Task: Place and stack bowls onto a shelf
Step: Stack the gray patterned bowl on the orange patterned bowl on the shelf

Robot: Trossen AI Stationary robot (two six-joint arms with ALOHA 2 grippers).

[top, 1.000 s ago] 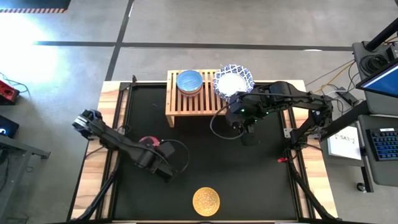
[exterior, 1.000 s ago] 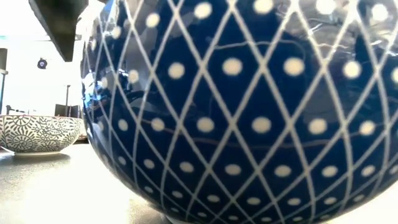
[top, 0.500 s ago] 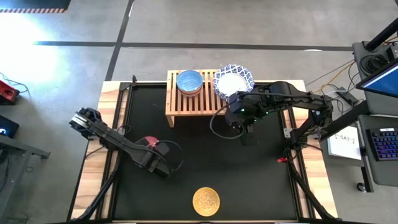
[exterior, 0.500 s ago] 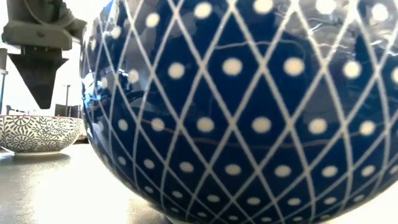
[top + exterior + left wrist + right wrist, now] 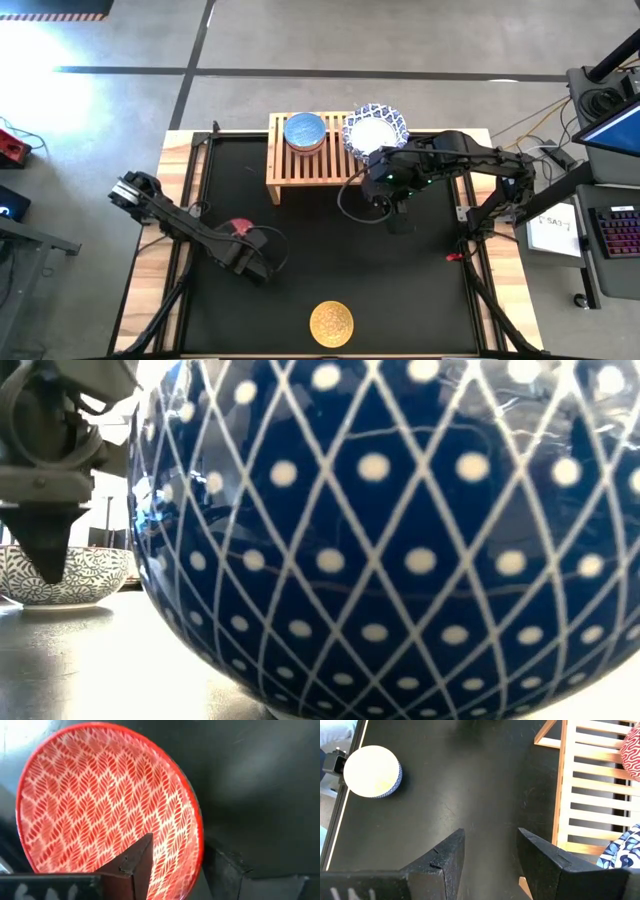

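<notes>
The red bowl (image 5: 107, 802), lined inside with a white leaf pattern, sits on the black mat (image 5: 330, 260) on the near-left side of the shelf (image 5: 310, 150). On the shelf, a low light-wood slatted rack at the mat's far edge, stand a blue bowl (image 5: 304, 131) and beside it a white bowl with a blue scalloped rim (image 5: 375, 128). A yellow bowl (image 5: 331, 323) lies well apart from the shelf, at the mat's near edge. Grey floor surrounds the wooden table (image 5: 150, 260).

The left gripper (image 5: 172, 865) reaches over the red bowl, its fingers straddling the rim, one inside and one outside; whether they grip it I cannot tell. The right gripper (image 5: 490, 852) hangs open over bare mat just in front of the shelf's right end.
</notes>
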